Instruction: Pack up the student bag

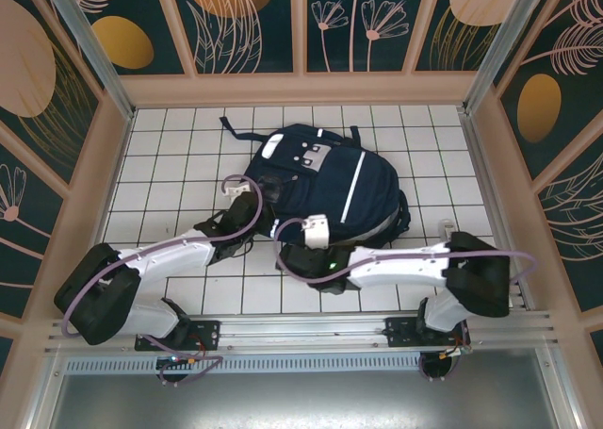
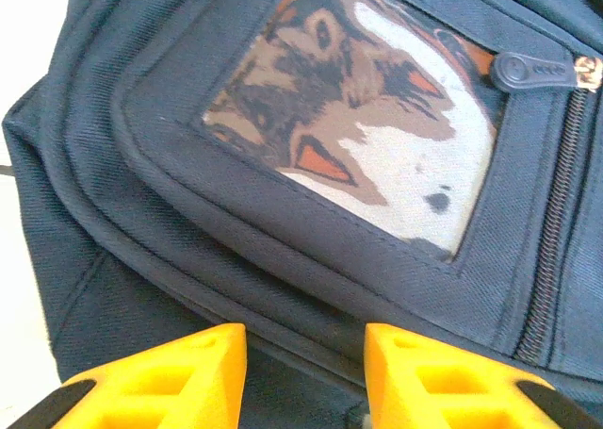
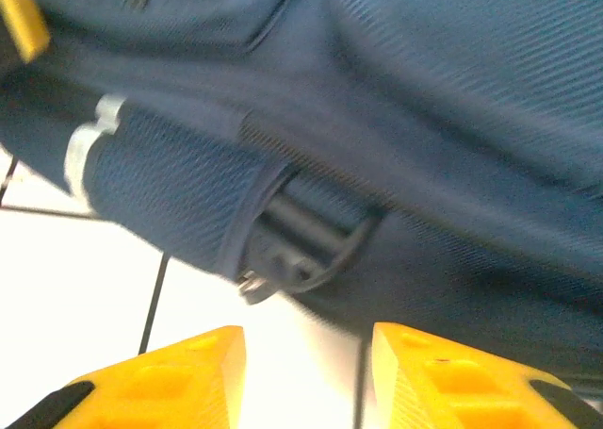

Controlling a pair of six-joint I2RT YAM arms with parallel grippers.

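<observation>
Navy student bag (image 1: pixel 316 179) is lying flat on white tiled table (image 1: pixel 170 165), centre, toward far edge. L gripper (image 2: pixel 301 372) is hovering by bag's wolf-print pocket (image 2: pixel 367 99), jaws apart. R gripper (image 3: pixel 306 377) is facing bag's side near strap buckle (image 3: pixel 292 250), jaws apart over tiles.

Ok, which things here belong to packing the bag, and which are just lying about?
Belongs to the job: student bag, left gripper, right gripper.
Just surroundings: white tiled table, patterned wall panels.
</observation>
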